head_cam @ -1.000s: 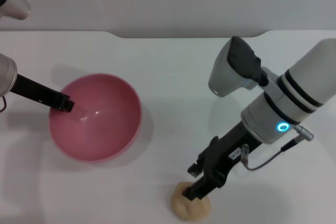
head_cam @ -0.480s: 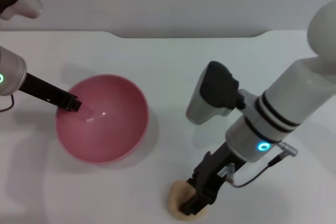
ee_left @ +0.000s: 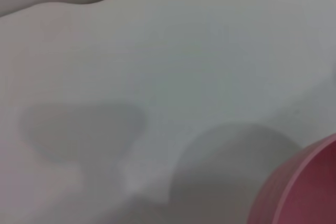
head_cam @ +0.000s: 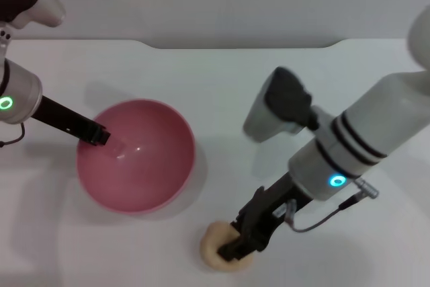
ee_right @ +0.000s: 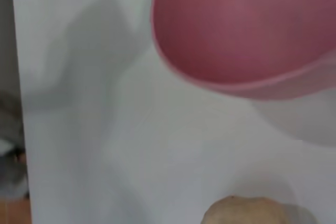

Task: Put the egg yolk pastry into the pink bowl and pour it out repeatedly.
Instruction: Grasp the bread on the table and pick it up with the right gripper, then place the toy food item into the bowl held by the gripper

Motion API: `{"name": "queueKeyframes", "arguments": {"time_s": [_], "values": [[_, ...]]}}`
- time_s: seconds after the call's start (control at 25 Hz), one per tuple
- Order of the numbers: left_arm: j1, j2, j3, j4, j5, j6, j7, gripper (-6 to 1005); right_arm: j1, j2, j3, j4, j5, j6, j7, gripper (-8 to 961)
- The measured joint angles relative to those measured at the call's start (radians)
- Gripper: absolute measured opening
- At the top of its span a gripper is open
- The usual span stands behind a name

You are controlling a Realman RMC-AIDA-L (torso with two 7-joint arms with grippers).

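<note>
The pink bowl (head_cam: 136, 165) sits upright on the white table (head_cam: 222, 92), and everything else is placed from it. The left gripper (head_cam: 101, 135) reaches in from the bowl's left side, its dark tip over the far-left rim and touching the inner wall; it looks pinched onto the rim, though the far finger is hidden behind the wall. The egg yolk pastry (head_cam: 216, 250) lies on the table outside the bowl, down to its right and toward the robot, a short gap off. The right gripper (head_cam: 235, 247) comes down on the pastry from the right, its black fingers (head_cam: 250, 228) closing around the bun's right half. In the right wrist view the bowl (ee_right: 247, 30) fills the upper part and the pastry (ee_right: 247, 211) shows at the edge. The left wrist view catches only a slice of bowl rim (ee_left: 302, 187) and bare table (ee_left: 157, 51).
</note>
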Motion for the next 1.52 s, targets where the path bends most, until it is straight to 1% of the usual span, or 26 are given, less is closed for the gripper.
{"name": "queueKeyframes", "arguments": {"time_s": [0.04,0.08,0.12,0.16,0.36,0.48,0.6,0.64,0.68,0.72,0.84,0.92,1.12,1.24,1.4,1.48,1.52], "values": [[-0.002,0.0,0.005,0.0,0.0,-0.005,0.0,-1,-0.012,-0.002,0.038,-0.003,0.0,-0.017,-0.011,477],[-0.004,-0.001,0.008,0.0,0.0,-0.009,-0.001,-1,-0.022,-0.004,0.069,-0.006,0.001,-0.033,-0.025,445],[-0.006,-0.001,0.011,0.0,0.0,-0.015,-0.001,-2,-0.04,-0.005,0.122,-0.012,0.002,-0.064,-0.055,413],[-0.009,-0.001,0.012,-0.001,0.0,-0.018,-0.001,-2,-0.05,-0.005,0.153,-0.016,0.003,-0.083,-0.074,402],[-0.039,0.0,0.036,-0.041,0.004,-0.026,-0.002,-2,-0.123,-0.01,0.431,-0.048,0.0,-0.234,-0.172,345],[-0.072,-0.001,0.056,-0.086,0.002,-0.027,-0.003,-2,-0.158,-0.011,0.596,-0.107,-0.001,-0.364,-0.23,312],[-0.11,-0.005,0.102,-0.122,-0.001,-0.034,-0.014,-1,-0.176,-0.014,0.755,-0.184,0.004,-0.514,-0.295,283],[-0.13,-0.008,0.133,-0.13,-0.004,-0.042,-0.022,-1,-0.176,-0.015,0.797,-0.213,0.005,-0.556,-0.312,275],[-0.13,-0.008,0.133,-0.13,-0.004,-0.042,-0.022,-1,-0.173,-0.015,0.821,-0.234,0.006,-0.579,-0.32,268],[-0.159,-0.011,0.185,-0.133,-0.016,-0.059,-0.036,-1,-0.169,-0.015,0.832,-0.253,0.006,-0.584,-0.323,261],[-0.194,-0.012,0.239,-0.136,-0.044,-0.08,-0.053,0,-0.149,-0.015,0.833,-0.286,-0.003,-0.564,-0.325,243],[-0.22,-0.014,0.271,-0.138,-0.069,-0.092,-0.063,0,-0.129,-0.012,0.801,-0.287,-0.028,-0.529,-0.325,236],[-0.249,-0.019,0.307,-0.14,-0.102,-0.115,-0.089,0,-0.097,-0.008,0.679,-0.282,-0.148,-0.466,-0.288,219],[-0.25,-0.019,0.31,-0.141,-0.104,-0.118,-0.095,-1,-0.097,-0.005,0.656,-0.285,-0.16,-0.439,-0.266,209],[-0.245,-0.017,0.31,-0.141,-0.105,-0.127,-0.104,-1,-0.105,-0.005,0.683,-0.302,-0.162,-0.435,-0.254,327],[-0.243,-0.016,0.31,-0.141,-0.11,-0.132,-0.105,-1,-0.108,-0.007,0.729,-0.314,-0.16,-0.435,-0.251,386],[-0.243,-0.016,0.31,-0.141,-0.11,-0.132,-0.105,-1,-0.108,-0.007,0.729,-0.314,-0.16,-0.435,-0.251,415]]}}
